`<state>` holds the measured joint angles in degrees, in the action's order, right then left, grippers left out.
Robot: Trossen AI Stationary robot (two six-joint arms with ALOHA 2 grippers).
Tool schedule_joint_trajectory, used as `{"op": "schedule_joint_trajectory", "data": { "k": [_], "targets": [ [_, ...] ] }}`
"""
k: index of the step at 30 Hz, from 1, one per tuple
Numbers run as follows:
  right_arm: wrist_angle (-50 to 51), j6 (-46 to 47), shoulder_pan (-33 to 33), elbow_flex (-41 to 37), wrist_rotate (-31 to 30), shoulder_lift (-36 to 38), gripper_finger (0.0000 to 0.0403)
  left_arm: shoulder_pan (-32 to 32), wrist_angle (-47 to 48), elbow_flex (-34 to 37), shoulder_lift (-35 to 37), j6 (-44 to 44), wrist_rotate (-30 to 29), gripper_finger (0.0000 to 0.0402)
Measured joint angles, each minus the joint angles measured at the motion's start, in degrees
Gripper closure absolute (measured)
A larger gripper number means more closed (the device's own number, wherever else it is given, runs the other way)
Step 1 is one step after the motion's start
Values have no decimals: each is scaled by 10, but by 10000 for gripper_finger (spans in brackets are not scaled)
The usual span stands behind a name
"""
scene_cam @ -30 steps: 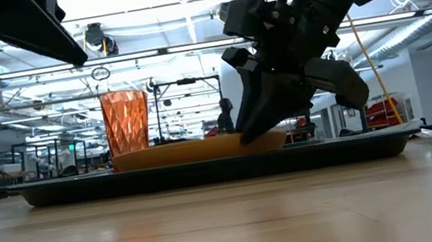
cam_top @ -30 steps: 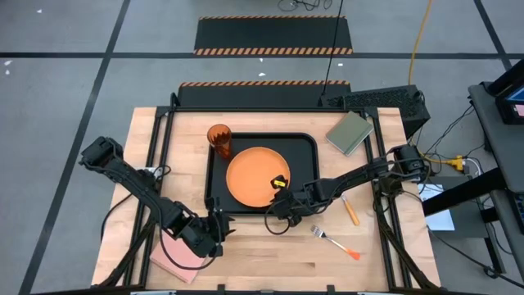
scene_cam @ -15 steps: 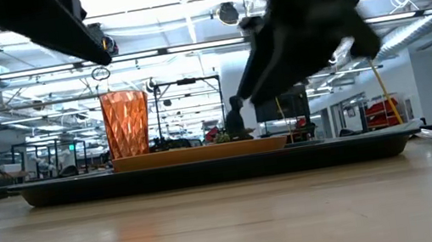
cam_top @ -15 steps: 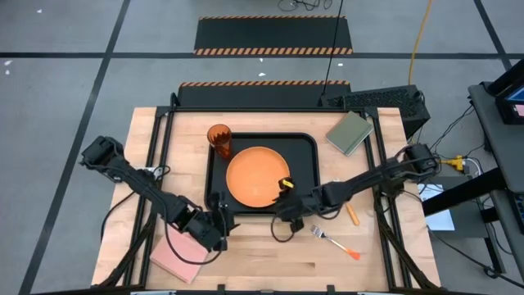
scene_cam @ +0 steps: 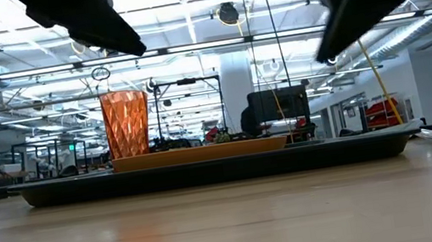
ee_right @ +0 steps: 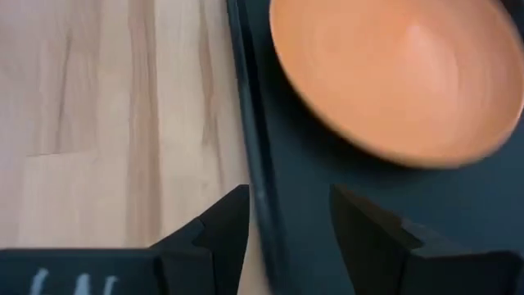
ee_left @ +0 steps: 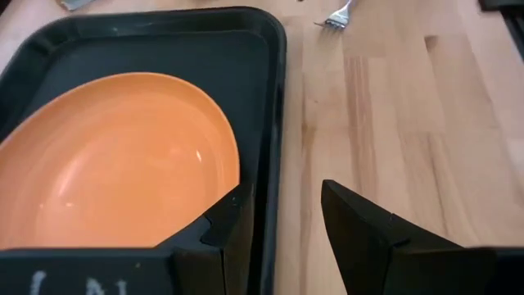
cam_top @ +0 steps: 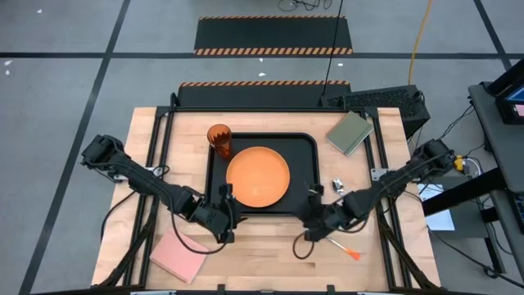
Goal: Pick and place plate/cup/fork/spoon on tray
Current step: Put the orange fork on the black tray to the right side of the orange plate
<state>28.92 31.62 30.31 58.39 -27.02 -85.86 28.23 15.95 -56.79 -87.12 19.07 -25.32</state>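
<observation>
Tray (cam_top: 214, 172) interior: plate (cam_top: 257, 175) takes the middle, cup (cam_top: 219, 138) stands at the far-left corner; bare black strip along the right wall. Left gripper (cam_top: 227, 206) and right gripper (cam_top: 314, 210), fingers apart, crowd the tray's near edge. Fork (cam_top: 337, 245) lies on the near-right wood beside the right arm. Pink block (cam_top: 178, 256) fills the near-left corner; wood between the arms bare.

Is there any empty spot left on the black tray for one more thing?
Yes. The black rectangular tray has a bare strip along its right side, between the round orange plastic plate and the right rim. The left side is crowded: the translucent orange tumbler sits at the far-left corner, close beside the plate.
</observation>
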Motion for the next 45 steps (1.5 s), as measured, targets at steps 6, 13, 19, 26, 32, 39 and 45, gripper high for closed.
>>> {"op": "schedule_joint_trajectory", "data": {
  "k": [6,13,19,26,32,39,45],
  "targets": [
    [70,163,72,0,2,0,238,15,-10,0,0,58,0,252],
    [77,295,156,0,2,0,238,46,-63,0,0,70,-2,252],
    [87,382,213,0,-3,-1,238,69,-102,0,0,70,-7,252],
    [89,459,266,0,-28,-28,238,94,-107,0,0,95,-36,252],
    [102,437,284,0,-28,-70,238,113,-107,0,0,115,-60,252],
    [136,412,283,0,-12,-96,238,131,-107,0,0,128,-77,252],
    [139,375,283,0,-12,-118,238,136,-107,0,0,128,-78,252]
  ]
}}
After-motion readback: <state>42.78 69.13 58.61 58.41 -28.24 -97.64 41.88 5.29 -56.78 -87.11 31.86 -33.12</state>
